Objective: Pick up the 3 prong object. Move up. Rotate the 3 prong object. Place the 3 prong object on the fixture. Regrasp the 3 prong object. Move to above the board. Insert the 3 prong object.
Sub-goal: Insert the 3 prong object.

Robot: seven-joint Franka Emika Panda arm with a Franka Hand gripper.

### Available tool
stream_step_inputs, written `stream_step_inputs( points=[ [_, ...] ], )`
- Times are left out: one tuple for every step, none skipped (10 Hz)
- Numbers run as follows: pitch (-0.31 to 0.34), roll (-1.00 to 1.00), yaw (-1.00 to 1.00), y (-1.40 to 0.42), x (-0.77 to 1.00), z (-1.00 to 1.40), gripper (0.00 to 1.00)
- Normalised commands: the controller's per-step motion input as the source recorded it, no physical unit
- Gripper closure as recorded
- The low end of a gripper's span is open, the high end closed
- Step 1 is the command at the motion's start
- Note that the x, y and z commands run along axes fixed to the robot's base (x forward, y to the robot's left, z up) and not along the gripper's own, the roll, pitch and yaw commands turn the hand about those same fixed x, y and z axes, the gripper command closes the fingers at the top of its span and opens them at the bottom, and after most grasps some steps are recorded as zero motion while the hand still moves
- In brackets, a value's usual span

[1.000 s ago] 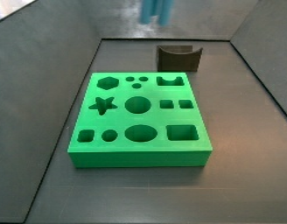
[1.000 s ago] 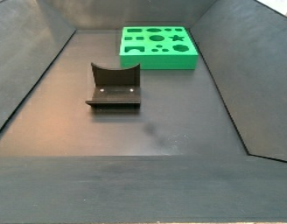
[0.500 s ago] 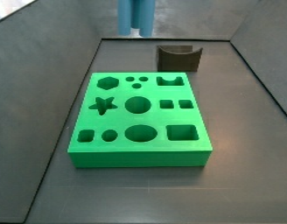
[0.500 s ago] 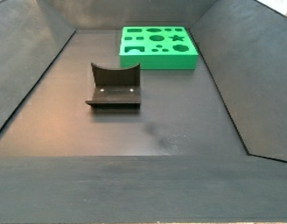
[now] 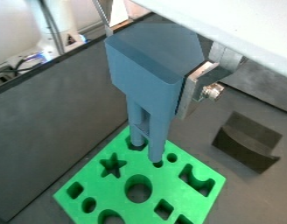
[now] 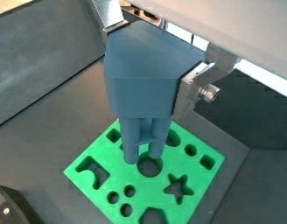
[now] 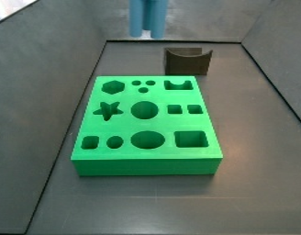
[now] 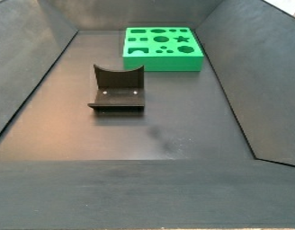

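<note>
The 3 prong object is a blue-grey piece with a broad head and parallel bars pointing down. My gripper is shut on its head. One silver finger shows against its side; the other finger shows at its far left corner. In both wrist views it hangs high above the green board. In a side view only its bars show at the top edge, above the board's far side. The dark fixture stands on the floor with nothing on it.
The board and fixture sit on a dark floor inside sloping grey walls. The board has star, hexagon, circle, square and oval cut-outs. A dark corner of the fixture shows in a wrist view.
In the side view the bars of the 3 prong object have shifted left along the top edge and look less blurred. Board and fixture have not moved.
</note>
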Motion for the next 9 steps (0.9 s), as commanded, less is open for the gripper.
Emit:
stream_step_inputs(
  points=[
    [-0.026,-0.22,-0.32,0.33,0.18,-0.23,1.00],
    [-0.059,-0.25,-0.34,0.34,0.09,-0.28,1.00],
    [-0.021,-0.20,-0.38,0.30,0.10,-0.25,1.00],
    [-0.050,-0.19,-0.48,0.27,0.03,-0.26,1.00],
    [-0.079,-0.19,-0.55,0.25,0.00,-0.23,1.00],
    [-0.067,-0.18,-0.59,0.23,0.00,-0.25,1.00],
    [-0.056,-0.16,-0.63,0.21,0.00,-0.27,1.00],
    [-0.074,-0.15,-0.71,0.11,0.00,-0.24,1.00],
    [-0.101,-0.15,-0.74,0.09,0.00,-0.21,1.00]
  ],
)
